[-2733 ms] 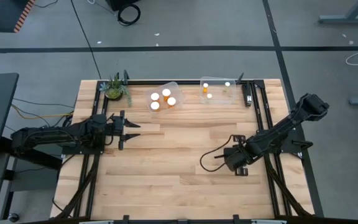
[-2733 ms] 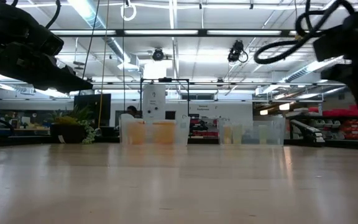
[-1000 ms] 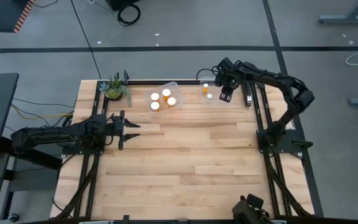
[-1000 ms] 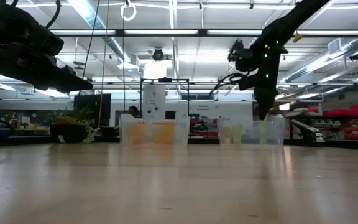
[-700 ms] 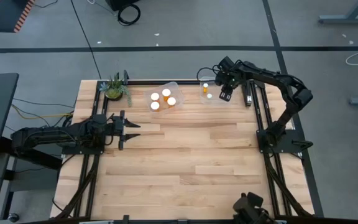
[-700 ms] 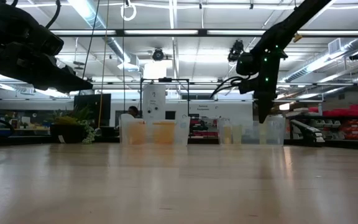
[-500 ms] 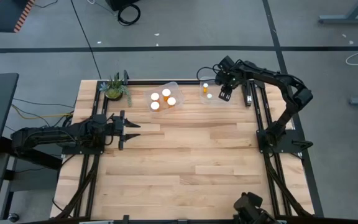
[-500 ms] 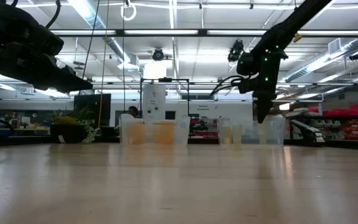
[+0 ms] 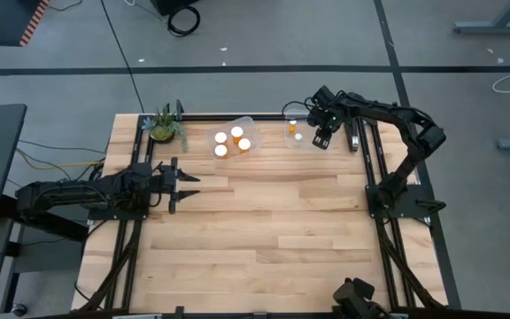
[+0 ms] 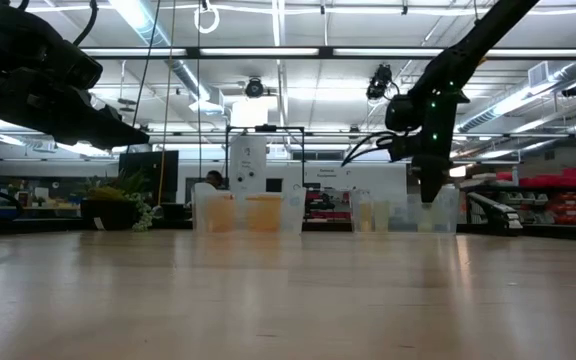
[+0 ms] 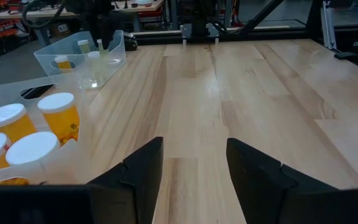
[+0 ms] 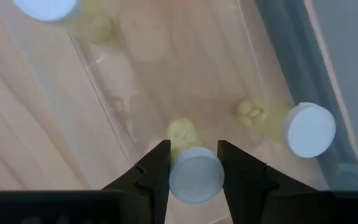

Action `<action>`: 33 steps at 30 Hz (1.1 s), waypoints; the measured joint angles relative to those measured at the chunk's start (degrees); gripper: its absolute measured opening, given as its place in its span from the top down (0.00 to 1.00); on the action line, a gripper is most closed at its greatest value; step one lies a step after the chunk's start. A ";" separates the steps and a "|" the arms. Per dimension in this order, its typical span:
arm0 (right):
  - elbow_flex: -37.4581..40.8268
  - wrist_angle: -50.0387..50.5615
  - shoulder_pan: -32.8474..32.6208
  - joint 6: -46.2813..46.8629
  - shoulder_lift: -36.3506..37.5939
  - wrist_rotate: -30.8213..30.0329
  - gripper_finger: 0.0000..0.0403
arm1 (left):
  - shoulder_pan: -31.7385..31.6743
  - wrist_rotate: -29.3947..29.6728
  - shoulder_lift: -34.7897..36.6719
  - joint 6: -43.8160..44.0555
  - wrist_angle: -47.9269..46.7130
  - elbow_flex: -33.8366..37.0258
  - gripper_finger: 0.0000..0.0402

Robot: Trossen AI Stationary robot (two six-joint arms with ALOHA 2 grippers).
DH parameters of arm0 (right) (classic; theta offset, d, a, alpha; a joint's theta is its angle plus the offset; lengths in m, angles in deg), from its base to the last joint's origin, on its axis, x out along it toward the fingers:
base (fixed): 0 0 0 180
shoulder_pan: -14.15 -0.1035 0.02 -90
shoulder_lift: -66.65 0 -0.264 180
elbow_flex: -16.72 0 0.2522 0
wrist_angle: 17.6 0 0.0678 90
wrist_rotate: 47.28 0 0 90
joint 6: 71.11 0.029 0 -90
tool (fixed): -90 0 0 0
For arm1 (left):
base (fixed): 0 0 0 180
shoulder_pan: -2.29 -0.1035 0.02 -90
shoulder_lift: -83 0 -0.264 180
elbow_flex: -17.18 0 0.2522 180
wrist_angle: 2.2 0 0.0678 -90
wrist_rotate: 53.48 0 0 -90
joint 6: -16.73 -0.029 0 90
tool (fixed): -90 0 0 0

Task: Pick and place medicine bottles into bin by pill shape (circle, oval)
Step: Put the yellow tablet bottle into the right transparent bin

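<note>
Two tubs sit side by side at the far edge of the counter [image 9: 264, 221]. The left tub [image 9: 235, 137] holds four medicine bottles [image 9: 236, 132]. The right tub [image 9: 308, 129] holds smaller ones. A plant [image 9: 164, 125] stands left of both.

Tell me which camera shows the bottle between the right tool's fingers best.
The right wrist view: the bottle fills the gap of the right tool, white cap toward the camera. The high view hides it under the arm; the low view blurs it behind the tub wall; the left wrist view shows nothing clear.
</note>
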 joint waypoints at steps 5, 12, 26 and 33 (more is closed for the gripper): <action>0.35 -0.21 0.02 0.09 0.00 0.24 0.67 | 0.00 0.00 0.02 0.00 0.00 0.00 0.54; 0.35 -0.28 0.00 0.55 0.00 1.11 0.67 | 0.00 0.00 0.02 0.00 0.01 -0.01 0.54; 0.35 -0.11 -0.02 0.59 0.02 1.46 0.57 | 0.00 -0.01 0.00 0.00 0.00 0.00 0.55; 0.35 0.14 -0.02 -0.03 0.02 1.46 0.55 | 0.00 0.00 0.01 0.00 0.00 0.00 0.53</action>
